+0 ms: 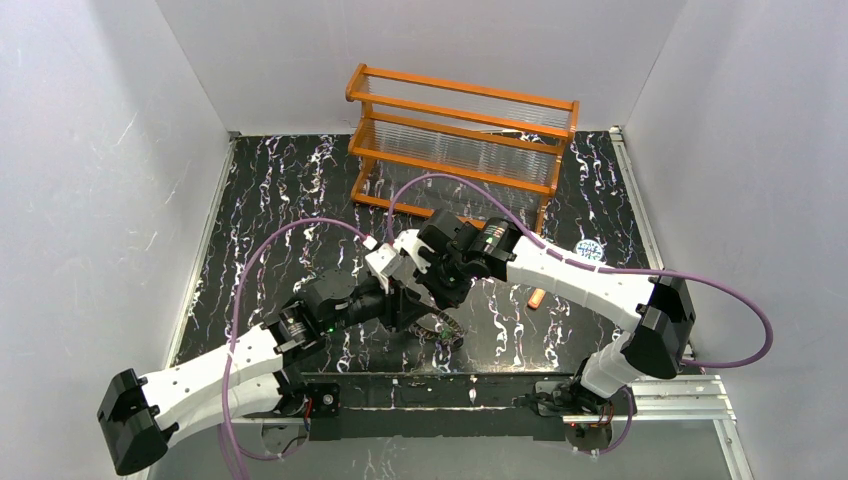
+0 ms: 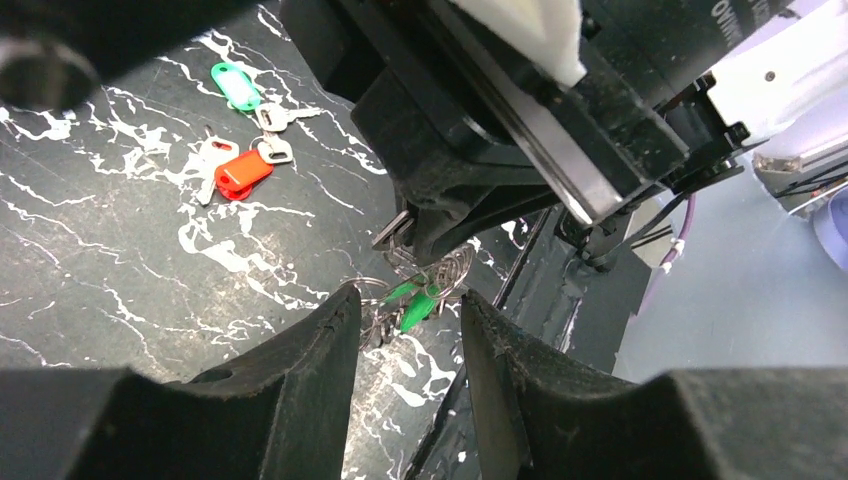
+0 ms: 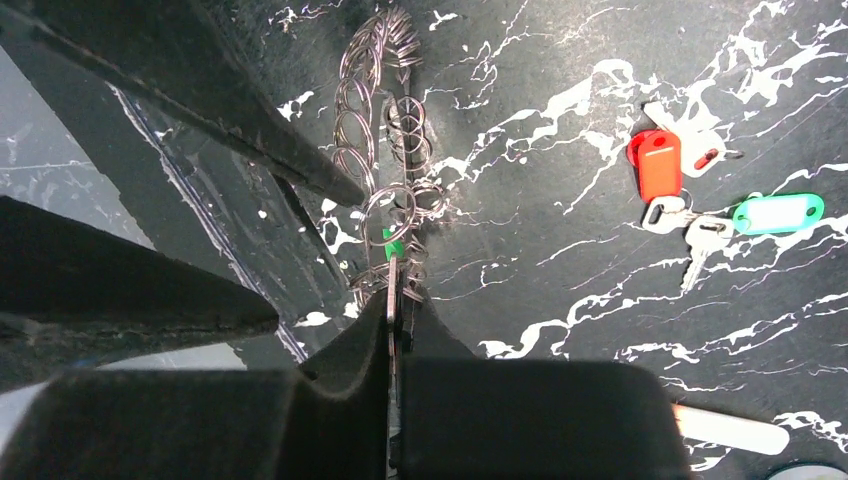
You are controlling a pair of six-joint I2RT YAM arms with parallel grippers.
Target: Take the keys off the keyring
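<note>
The keyring (image 3: pixel 368 95), a dark metal ring edged with small wire loops, hangs well above the table near its front edge. My right gripper (image 3: pixel 393 296) is shut on its thin edge. Green-headed keys (image 2: pixel 416 306) dangle from the keyring (image 2: pixel 452 268), with my left gripper (image 2: pixel 410 300) open and one fingertip on either side of them, not touching. Three loose keys with a red and a green tag lie apart on the table. From above, both grippers meet over the keyring (image 1: pixel 445 328).
An orange rack (image 1: pixel 460 140) with clear ribbed panels stands at the back. An orange and white object lies to the right of the grippers, and a small blue-white lid (image 1: pixel 590 248) lies beyond it. The table's front rail (image 1: pixel 450 390) is well below the keyring.
</note>
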